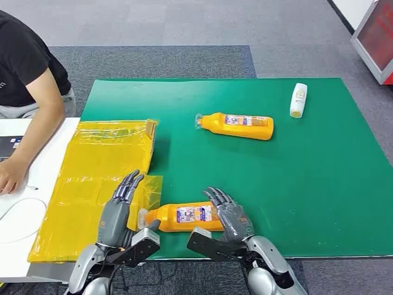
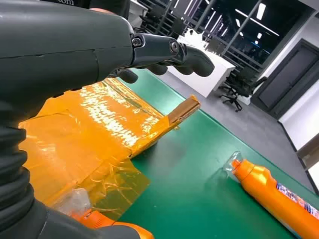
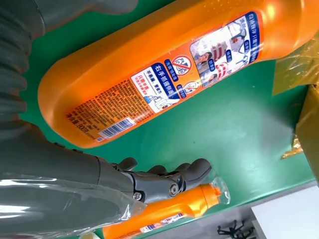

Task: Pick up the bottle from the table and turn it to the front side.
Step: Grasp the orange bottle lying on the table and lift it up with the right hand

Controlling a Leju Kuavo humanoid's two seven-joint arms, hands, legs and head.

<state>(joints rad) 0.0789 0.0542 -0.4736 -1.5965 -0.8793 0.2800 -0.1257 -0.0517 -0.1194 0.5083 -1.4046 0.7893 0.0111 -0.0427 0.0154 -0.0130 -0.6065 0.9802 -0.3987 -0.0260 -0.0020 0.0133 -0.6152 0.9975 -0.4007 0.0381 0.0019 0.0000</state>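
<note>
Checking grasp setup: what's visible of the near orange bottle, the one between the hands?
The near orange bottle looks like glossy plastic and lies on its side on the green mat, its clear-capped neck toward the yellow film. Its barcode label faces up. The right hand rests at its base end and the left hand sits beside its cap; neither grips it.

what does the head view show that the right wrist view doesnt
Head view alone: a person's arm resting on the white table at the left, a small white bottle at the far side of the green mat, and the left robot hand open above the yellow plastic sheet.

Right wrist view alone: the barcode and fine print on the near orange bottle.

Both: the near orange bottle lying on its side, the far orange bottle, the green mat, and the right robot hand, open beside the near bottle.
</note>
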